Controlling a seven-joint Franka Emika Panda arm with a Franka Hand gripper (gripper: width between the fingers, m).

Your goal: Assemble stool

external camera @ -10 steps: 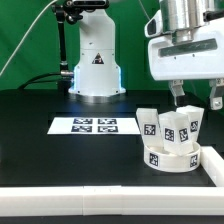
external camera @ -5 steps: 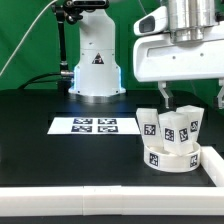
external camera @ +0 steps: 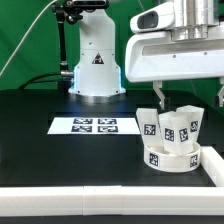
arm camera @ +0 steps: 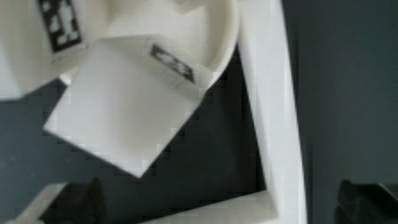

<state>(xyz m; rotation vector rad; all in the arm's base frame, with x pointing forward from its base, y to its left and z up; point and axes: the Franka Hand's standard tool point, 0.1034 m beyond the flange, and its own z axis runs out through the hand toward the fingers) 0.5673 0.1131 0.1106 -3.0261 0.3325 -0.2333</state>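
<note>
White plastic stool seat (external camera: pixel 168 157) on black tabletop (external camera: pixel 60 155), blocky legs (external camera: pixel 170 127) standing on it, pincer (external camera: pixel 186 101) spread empty above.

Open black table (external camera: pixel 50 160) on the exterior view's left (marker board (external camera: pixel 93 126) flat); stool (external camera: pixel 170 142) against the white bar (external camera: pixel 212 160).

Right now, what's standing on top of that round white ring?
On the round seat stand blocky white legs, each showing a black-and-white tag, pointing up. The gripper hangs just above them. Whether they are fastened in is hidden where they meet the seat.
</note>
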